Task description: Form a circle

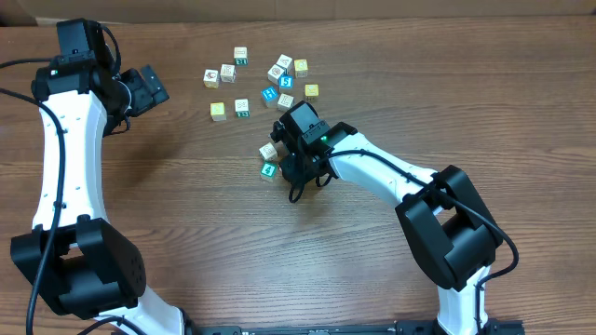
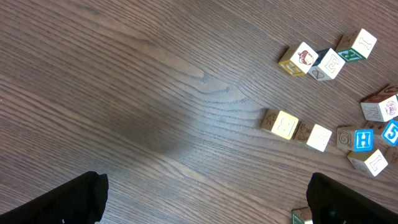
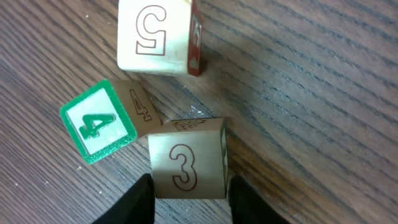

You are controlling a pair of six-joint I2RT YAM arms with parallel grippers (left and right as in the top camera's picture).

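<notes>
Wooden table (image 1: pixel 196 233); left tool (image 2: pixel 206 202) gapes wide; right tool (image 3: pixel 189 202) straddles the 3 cube (image 3: pixel 186 163), grip unclear.

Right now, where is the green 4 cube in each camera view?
Overhead: green 4 cube, near centre, just left of the right gripper.
Left wrist: not clearly in it.
Right wrist: green 4 cube left of centre.
Shared landmark: right gripper, in overhead and right wrist.

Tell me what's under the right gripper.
Wrist view: the 3 cube sits between the fingers of the right gripper, the green 4 cube beside it, the 5 cube beyond. Overhead, the gripper hides some of them; what else lies beneath is covered.
</notes>
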